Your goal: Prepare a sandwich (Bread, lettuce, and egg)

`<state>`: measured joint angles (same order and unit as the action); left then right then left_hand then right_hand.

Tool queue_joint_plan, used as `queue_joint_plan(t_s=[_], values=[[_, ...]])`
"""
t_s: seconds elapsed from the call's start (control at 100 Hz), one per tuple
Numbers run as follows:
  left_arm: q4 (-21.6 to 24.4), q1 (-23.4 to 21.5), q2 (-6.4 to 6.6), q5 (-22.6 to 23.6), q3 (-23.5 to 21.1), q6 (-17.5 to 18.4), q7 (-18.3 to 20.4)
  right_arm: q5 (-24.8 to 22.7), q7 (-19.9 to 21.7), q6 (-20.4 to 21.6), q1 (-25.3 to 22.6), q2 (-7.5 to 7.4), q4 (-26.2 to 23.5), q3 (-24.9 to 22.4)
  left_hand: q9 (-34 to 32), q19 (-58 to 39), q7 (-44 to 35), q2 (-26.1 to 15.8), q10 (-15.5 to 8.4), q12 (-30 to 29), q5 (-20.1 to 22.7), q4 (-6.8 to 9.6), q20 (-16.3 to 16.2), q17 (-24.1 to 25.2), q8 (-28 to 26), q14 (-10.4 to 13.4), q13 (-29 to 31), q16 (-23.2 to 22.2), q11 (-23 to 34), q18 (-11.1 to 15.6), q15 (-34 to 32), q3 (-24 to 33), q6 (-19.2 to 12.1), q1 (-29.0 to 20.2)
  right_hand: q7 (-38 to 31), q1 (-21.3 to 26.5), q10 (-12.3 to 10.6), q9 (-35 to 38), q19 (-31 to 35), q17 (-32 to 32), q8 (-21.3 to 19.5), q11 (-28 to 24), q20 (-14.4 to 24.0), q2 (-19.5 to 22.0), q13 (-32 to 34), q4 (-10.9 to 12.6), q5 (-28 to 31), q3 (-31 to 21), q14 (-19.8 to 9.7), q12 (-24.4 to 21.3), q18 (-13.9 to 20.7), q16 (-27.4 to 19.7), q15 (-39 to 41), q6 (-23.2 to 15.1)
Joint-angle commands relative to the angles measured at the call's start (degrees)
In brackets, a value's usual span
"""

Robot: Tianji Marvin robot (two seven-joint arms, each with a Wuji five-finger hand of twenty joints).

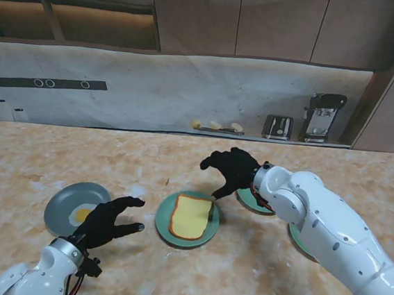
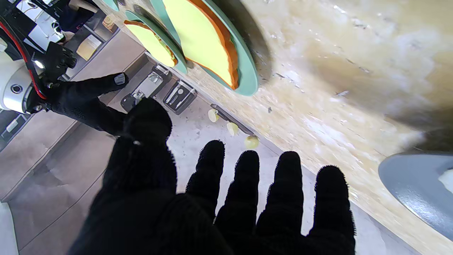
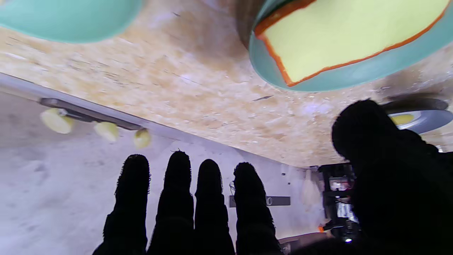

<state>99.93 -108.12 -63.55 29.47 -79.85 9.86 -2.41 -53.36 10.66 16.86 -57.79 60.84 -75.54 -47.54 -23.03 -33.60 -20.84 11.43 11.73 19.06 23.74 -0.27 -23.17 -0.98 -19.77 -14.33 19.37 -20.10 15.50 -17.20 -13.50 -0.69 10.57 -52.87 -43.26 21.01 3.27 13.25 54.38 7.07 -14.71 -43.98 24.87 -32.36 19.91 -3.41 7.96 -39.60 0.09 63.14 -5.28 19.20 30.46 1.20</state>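
Left hand (image 1: 106, 219) sits nearest me, palm sideways over the bench (image 1: 29, 152), fingers (image 2: 247, 184) spread, holding nothing, just right of the grey plate (image 1: 62, 208) w/ fried egg (image 1: 81, 214). Bread slice (image 1: 190, 216) lies flat on the teal plate (image 1: 163, 226) at centre, btwn both hands. Right hand (image 1: 233, 170) hovers farther from me, fingers (image 3: 177, 191) apart & empty, one fingertip down near the bread's far corner; contact can't tell. Two more teal plates lie under the right arm (image 1: 328, 230), one (image 2: 166, 39) carrying a second slice (image 2: 150, 40).
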Motion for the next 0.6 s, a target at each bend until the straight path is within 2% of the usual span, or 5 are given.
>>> queue_joint_plan(t_s=[0.0, 0.24, 0.46, 0.54, 0.59], values=[[0.56, -0.34, -0.02, -0.23, 0.41, 0.26, 1.06, -0.33, 1.92, -0.45, -2.43, -1.87, -0.83, -1.26, 0.29, -0.44, -0.13, -1.33, -0.46, 0.39, 0.81, -1.32, -1.35, 0.52, -0.41, 0.8, -0.91, -0.86, 0.04, -0.31, -0.04, -0.39, -0.71, -0.14, -2.43, 0.64, 0.23, 2.09, 1.48, 0.78, 0.22, -1.35, -0.41, -1.12, 2.05, 0.96, 1.93, 0.1, 0.26, -42.15, -0.05, 1.55, 1.23, 1.5], [1.54, -0.58, 0.12, -0.77, 0.88, 0.47, 1.89, -9.68, 5.94, 0.36, -14.33, -3.52, -9.41, -15.43, 0.43, -0.38, 0.33, -1.26, -0.42, 0.29, 0.76, -1.35, -1.34, 0.55, -0.26, 0.8, -0.98, -0.81, -0.19, -0.35, 0.08, -0.48, -0.63, 0.18, -3.0, -0.09, 0.59, 3.86, 2.03, 1.2, 0.09, -1.15, -0.36, -2.03, 3.21, 1.24, 4.96, 1.1, 0.98, -42.08, -0.77, 1.66, 1.4, 2.0], [3.25, -1.46, 0.27, -1.0, 1.41, 0.43, 2.59, -16.66, 6.74, 1.67, -23.09, -4.02, -15.06, -24.59, 1.37, -0.23, 0.92, -1.15, -0.24, 0.13, 0.3, -1.33, -1.29, 0.64, -0.07, 0.63, -1.54, -0.72, -0.61, -0.24, 0.34, -0.47, -0.24, 0.39, -0.49, -1.08, 0.99, 2.92, 1.21, -0.32, 1.11, 0.41, -0.5, -2.4, 1.72, 1.71, 4.56, 1.44, 1.09, -42.41, -1.08, 1.61, 0.52, 2.67], [3.8, -1.8, 0.35, -0.54, 1.85, -0.01, 2.71, -18.84, 6.96, 1.2, -26.03, -4.03, -16.98, -27.17, 1.56, -0.18, 1.75, -0.58, 0.01, 0.12, 0.1, -1.27, -1.23, 0.61, 0.37, 0.51, -1.65, -0.69, -0.54, -0.13, 0.36, -0.4, 1.76, 0.05, 1.3, -1.53, 1.25, 2.14, -0.64, -2.17, 1.96, 1.29, -1.11, -2.22, 0.84, 1.79, 3.48, 1.29, 1.33, -42.62, -1.53, 1.43, -0.25, 2.13], [4.0, -1.94, 0.47, 0.01, 2.07, -0.06, 3.01, -20.12, 6.98, 0.63, -27.5, -4.02, -17.82, -28.4, 1.64, -0.14, 2.13, -0.53, 0.09, 0.1, 0.23, -1.25, -1.18, 0.59, 0.62, 0.49, -1.7, -0.65, -0.54, -0.14, 0.37, -0.37, 1.96, 0.04, 2.3, -1.78, 1.43, 1.7, -1.86, -2.84, 2.52, 2.19, -1.58, -2.16, 0.48, 1.7, 2.92, 1.33, 1.51, -42.99, -1.9, 1.2, -0.89, 2.45]])
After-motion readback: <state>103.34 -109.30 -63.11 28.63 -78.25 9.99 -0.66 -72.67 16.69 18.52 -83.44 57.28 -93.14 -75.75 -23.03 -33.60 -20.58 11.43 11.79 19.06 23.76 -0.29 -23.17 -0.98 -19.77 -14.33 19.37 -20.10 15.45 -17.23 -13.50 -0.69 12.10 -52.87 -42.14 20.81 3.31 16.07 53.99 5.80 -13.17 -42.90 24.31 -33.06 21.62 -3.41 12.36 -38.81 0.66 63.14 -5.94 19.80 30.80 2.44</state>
